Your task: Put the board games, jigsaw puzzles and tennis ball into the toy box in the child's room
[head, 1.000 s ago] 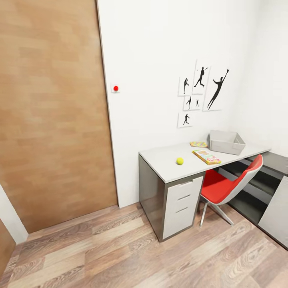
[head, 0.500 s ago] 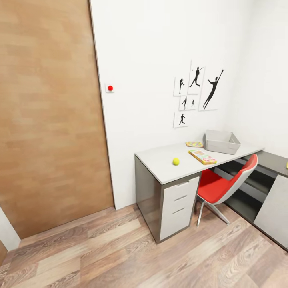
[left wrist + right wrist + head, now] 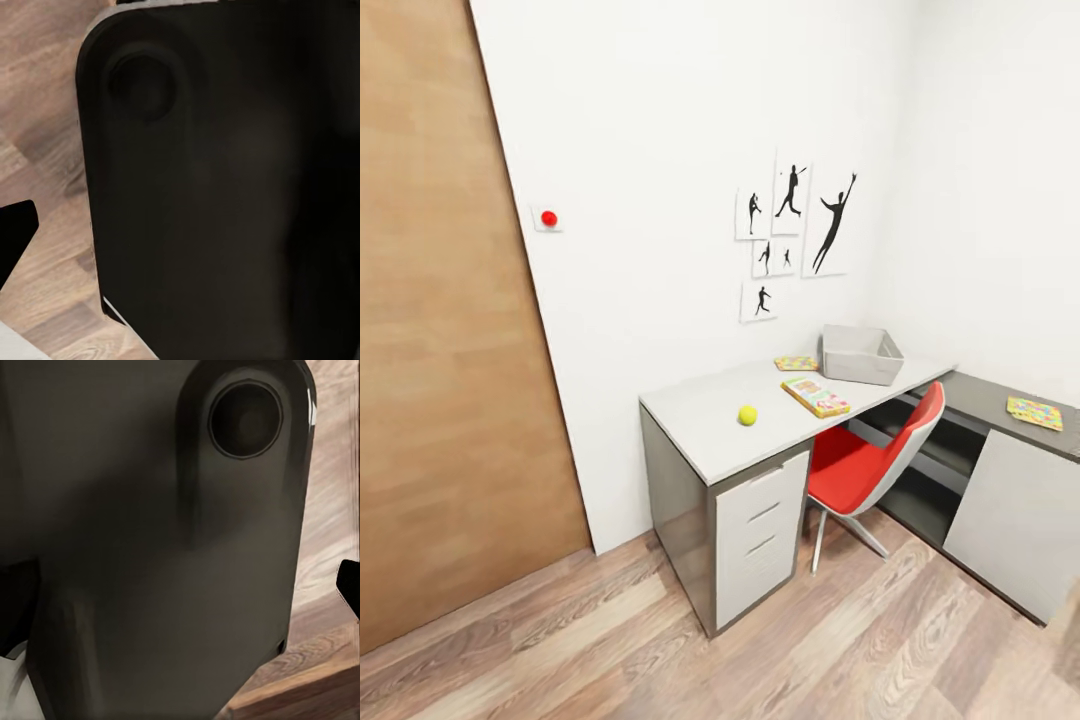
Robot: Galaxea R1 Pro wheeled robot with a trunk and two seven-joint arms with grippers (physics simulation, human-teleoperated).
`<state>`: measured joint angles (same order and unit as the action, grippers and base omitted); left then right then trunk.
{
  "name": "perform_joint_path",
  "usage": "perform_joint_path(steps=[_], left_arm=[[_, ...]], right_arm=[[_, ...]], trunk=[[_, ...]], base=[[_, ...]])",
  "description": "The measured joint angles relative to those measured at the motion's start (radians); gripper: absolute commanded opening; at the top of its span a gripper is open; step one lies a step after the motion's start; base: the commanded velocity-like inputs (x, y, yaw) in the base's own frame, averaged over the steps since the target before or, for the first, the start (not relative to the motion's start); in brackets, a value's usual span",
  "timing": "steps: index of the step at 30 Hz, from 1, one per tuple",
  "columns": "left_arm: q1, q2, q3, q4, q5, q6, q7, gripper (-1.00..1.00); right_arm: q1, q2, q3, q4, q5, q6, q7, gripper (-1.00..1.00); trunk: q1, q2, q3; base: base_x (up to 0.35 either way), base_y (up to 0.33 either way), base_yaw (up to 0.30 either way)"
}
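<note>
Against the white wall, the table (image 3: 700, 415) stood with its three white drawers facing the wood-plank floor (image 3: 660, 640). On its pale grey top lay the tennis ball (image 3: 747, 414), alone near the front end. Farther along lay one board game (image 3: 815, 396), a flat colourful box whose lettering was too small to read. Beyond it, close to the wall, rested a jigsaw puzzle (image 3: 796, 363), just beside the toy box (image 3: 860, 354), a light grey bin at the far end of the top. A second jigsaw puzzle (image 3: 1035, 412) lay well apart on the low dark grey cabinet (image 3: 1000, 480) to the right. A red chair (image 3: 870, 465) was tucked under the table. Black baseball-player prints (image 3: 792, 225) hung above, bearing no writing, and a small red dot (image 3: 548, 218) marked the wall near the brown wooden door (image 3: 440, 330).

In each wrist view a dark robot panel (image 3: 225, 187) (image 3: 150, 540) covered most of the frame, with floor at the edges; whether the fingers were spread or pressed together could not be told.
</note>
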<state>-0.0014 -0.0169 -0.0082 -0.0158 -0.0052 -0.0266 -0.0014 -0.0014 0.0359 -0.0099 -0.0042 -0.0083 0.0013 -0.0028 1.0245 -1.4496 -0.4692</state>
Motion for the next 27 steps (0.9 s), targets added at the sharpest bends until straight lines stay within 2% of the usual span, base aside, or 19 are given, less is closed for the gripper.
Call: perform_joint_path(steps=[12, 27], left_arm=[[0.0, 0.0, -0.002, -0.009, 0.0, 0.0, 0.0, 1.0], [0.0, 0.001, -0.004, -0.009, -0.002, -0.047, 0.0, 1.0]], right_arm=[[0.0, -0.003, 0.0, 0.0, 0.0, 0.0, 0.0, 1.0], [0.0, -0.007, -0.001, 0.0, -0.002, 0.0, 0.0, 1.0]], trunk=[[0.0, 0.0, 0.0], [0.0, 0.0, 0.0]], base=[[0.226, -0.223, -0.284], [0.019, -0.02, -0.285]])
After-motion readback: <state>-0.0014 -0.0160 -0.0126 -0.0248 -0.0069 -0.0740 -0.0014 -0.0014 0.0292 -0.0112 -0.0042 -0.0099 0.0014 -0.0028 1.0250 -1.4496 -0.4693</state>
